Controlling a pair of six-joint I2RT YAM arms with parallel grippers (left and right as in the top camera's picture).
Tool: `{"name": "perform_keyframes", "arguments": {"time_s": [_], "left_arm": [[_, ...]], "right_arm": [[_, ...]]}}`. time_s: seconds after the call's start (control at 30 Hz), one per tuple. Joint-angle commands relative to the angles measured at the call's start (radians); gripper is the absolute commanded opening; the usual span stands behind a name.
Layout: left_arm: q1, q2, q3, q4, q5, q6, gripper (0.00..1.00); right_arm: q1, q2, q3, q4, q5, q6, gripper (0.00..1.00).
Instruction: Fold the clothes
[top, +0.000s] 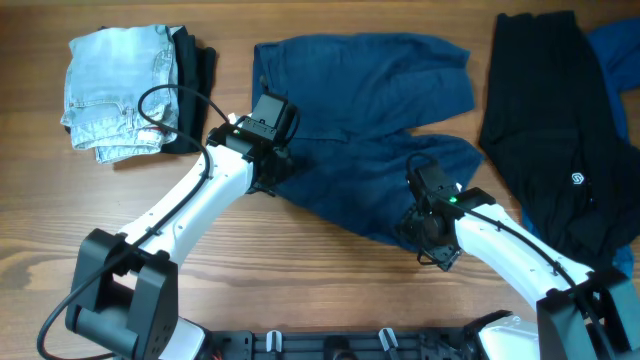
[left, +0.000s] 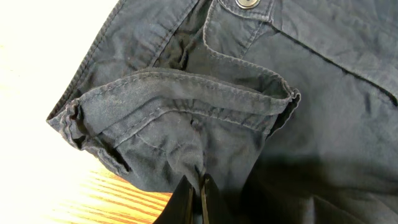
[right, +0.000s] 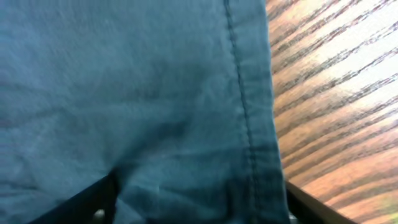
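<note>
L gripper (left: 195, 190) pinches shorts (top: 370, 150) mid-left; R gripper (right: 199, 208), spread over lower-right hem, should bite both layers b4 lifting evenly.

The brown wooden counter (top: 330, 280), its grain running left to right, carries several garments. Dark navy-blue cotton shorts (top: 370, 90) lie spread and rumpled across its middle, one leg reaching toward the near edge. At the far left, a folded light-blue denim garment (top: 115, 85) overlaps a folded black garment (top: 195, 75). On the right, a long black garment (top: 545, 110) with a small white logo (top: 577, 179) lies over a bright blue cloth (top: 615, 55).
</note>
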Motion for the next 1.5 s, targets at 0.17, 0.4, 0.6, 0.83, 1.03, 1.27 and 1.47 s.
{"name": "perform_keyframes", "arguments": {"time_s": [0.17,0.4,0.6,0.83,1.03,1.27,1.47], "left_arm": [[0.005,0.005,-0.005,0.018,-0.023,-0.009,0.13],[0.072,-0.019,-0.005,-0.097,-0.074,-0.123,0.04],[0.109,-0.110,-0.005,-0.216,-0.074,-0.262,0.04],[0.108,-0.132,-0.005,-0.323,-0.074,-0.496,0.04],[0.103,-0.164,-0.005,-0.507,-0.085,-0.736,0.04],[-0.067,-0.370,-0.005,-0.567,-0.153,-0.792,0.04],[-0.158,-0.400,-0.005,-0.441,-0.395,-0.812,0.04]], "right_arm": [[0.003,-0.032,-0.003,-0.050,0.014,0.025,0.04],[-0.064,-0.286,0.051,-0.172,0.042,-0.053,0.04],[-0.097,-0.533,0.053,-0.192,0.043,-0.121,0.04],[-0.097,-0.530,0.053,-0.256,0.074,-0.152,0.04],[-0.097,-0.553,0.075,-0.298,0.021,-0.149,0.04],[-0.097,-0.617,0.176,-0.393,0.030,-0.178,0.04],[-0.097,-0.547,0.195,-0.069,0.220,-0.335,0.04]]}}
